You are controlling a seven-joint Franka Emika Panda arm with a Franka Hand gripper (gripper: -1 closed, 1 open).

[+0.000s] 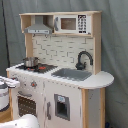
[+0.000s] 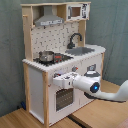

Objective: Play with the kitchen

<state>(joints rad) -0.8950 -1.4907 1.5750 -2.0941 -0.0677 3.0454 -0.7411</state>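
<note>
The kitchen stood on the wood floor w/ a pot on its stovetop, in both exterior views. The gripper sat right at the oven front at the knobs in the second exterior view; couldn't tell if fingers were apart or holding anything.

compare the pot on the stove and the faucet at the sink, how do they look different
The pot is shiny metal, low and round, and sits on the stovetop; the faucet is black, tall and thin, and curves over the grey sink. In the first exterior view the pot is at the left end of the counter and the faucet nearer the right. Both stand on the kitchen counter, against the tiled back wall.
</note>
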